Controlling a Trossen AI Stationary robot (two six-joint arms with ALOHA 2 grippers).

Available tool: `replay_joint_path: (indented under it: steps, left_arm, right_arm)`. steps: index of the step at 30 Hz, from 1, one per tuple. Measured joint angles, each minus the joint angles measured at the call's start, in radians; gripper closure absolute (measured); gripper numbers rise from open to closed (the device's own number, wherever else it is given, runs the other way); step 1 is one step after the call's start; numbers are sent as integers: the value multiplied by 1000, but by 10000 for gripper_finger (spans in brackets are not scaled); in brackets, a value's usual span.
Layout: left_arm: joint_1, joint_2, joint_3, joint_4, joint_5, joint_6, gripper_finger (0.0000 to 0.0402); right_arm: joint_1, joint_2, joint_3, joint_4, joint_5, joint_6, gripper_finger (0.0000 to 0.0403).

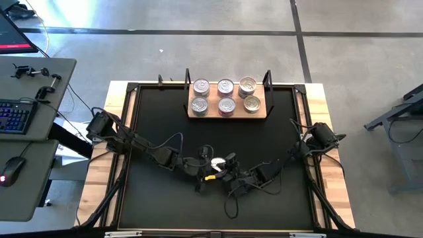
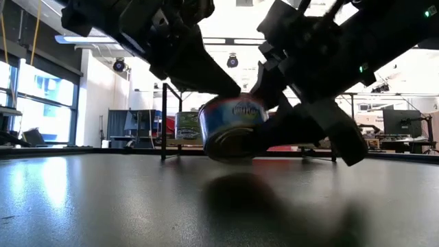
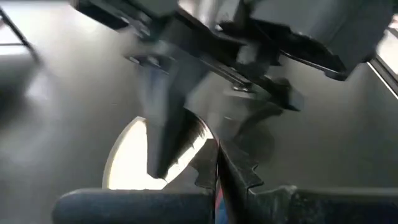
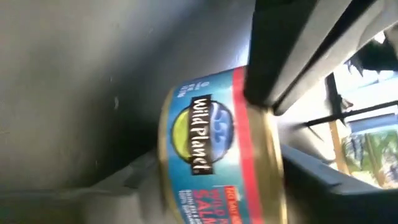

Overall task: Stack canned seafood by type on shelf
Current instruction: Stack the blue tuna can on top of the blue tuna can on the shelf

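Black tabletop, shelf at 12: left gripper clamps the tilted can, right gripper closing—rigid, slick, grip sidewalls.

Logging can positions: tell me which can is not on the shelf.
The blue-labelled Wild Planet can between the two grippers, tilted above the middle of the black tabletop. The six other cans stand upright on the wooden shelf.

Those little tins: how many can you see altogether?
7. Six sit on the wooden shelf in two rows of three. One blue-labelled tin hangs tilted above the tabletop between both arms. Lower stacked tins may be hidden.
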Motion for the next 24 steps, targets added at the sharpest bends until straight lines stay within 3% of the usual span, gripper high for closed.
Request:
replay_joint_path:
  steps: [3, 10, 18, 24]
  left_arm:
    - [-1, -26, 0, -20, -20, 0, 397]
    - [-6, -130, 3, -205, -46, -22, 384]
    - [-42, -160, 2, -390, -187, -138, 383]
    - [-94, -137, 0, -395, -349, -190, 383]
  right_arm:
    - [8, 0, 2, -12, -3, 92, 237]
    - [43, -45, 1, -133, 29, 209, 237]
    - [72, -316, 2, -520, 254, 427, 237]
    - [-63, -516, 2, -844, 297, 524, 237]
